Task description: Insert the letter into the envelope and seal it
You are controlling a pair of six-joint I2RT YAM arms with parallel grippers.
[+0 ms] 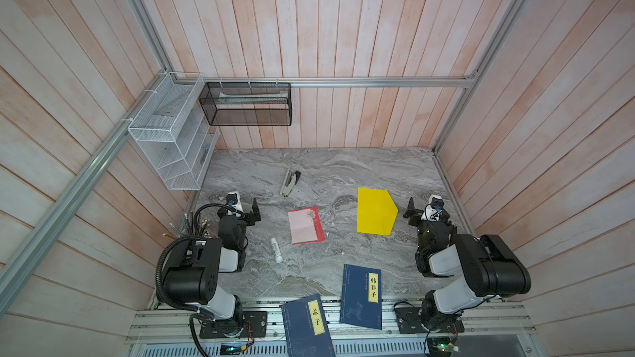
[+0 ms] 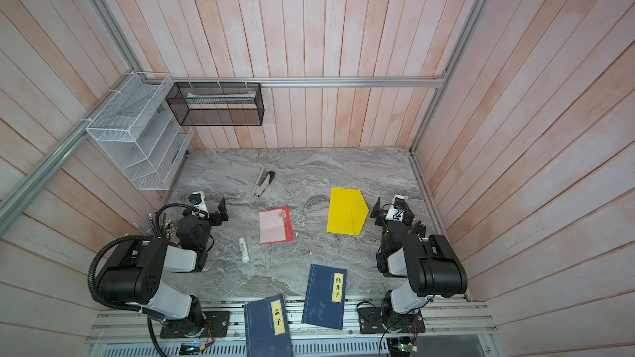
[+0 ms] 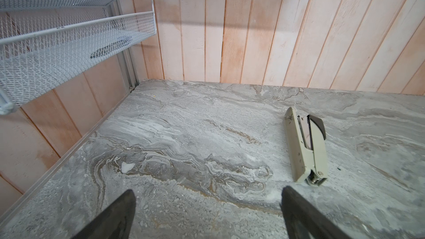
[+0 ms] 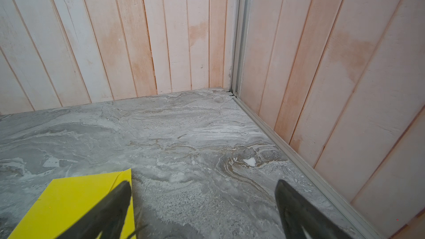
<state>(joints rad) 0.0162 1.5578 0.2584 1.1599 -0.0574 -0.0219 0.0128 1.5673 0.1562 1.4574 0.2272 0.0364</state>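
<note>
Stapler [image 1: 288, 183] beyond the letter [image 1: 305, 225], glue stick [image 1: 276, 249] just beside it, envelope [image 1: 374, 212] to its right; left gripper [image 3: 208, 190] and right gripper [image 4: 202, 182] spread wide.

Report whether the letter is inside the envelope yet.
Out: the letter lies flat on the table, apart from the yellow envelope, bare surface between them.

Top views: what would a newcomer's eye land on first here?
The bright yellow envelope stands out first, lying flat on the grey marble table, right of centre. Next comes the pink letter with its red edge, at the middle and apart from the envelope. Then two dark blue books at the table's near edge.
</note>
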